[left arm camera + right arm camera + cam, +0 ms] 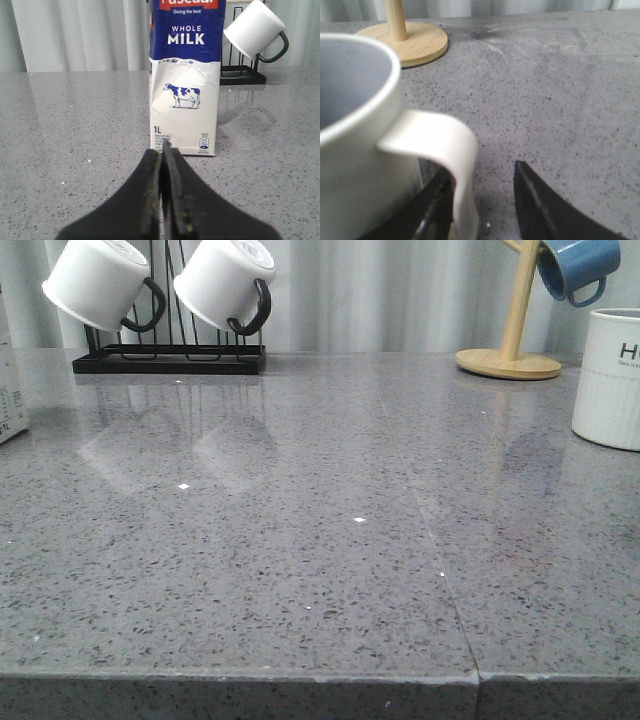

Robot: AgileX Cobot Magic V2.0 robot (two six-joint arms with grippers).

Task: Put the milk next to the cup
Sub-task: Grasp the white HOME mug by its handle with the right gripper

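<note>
**Milk and cup at opposite table edges**

The left gripper (161,150) is pressed closed, empty, just short of the upright milk (185,75). The right gripper (482,200) is spread around the cup (365,150) handle — not clamped. Front view: carton far left, cup far right, well apart on the table (300,560).

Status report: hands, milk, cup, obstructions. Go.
Left hand shut, empty, short of the tall white blue-topped milk carton. Right hand open around the off-white smooth mug's handle. Grey stone counter between them shows no obstruction.
</note>
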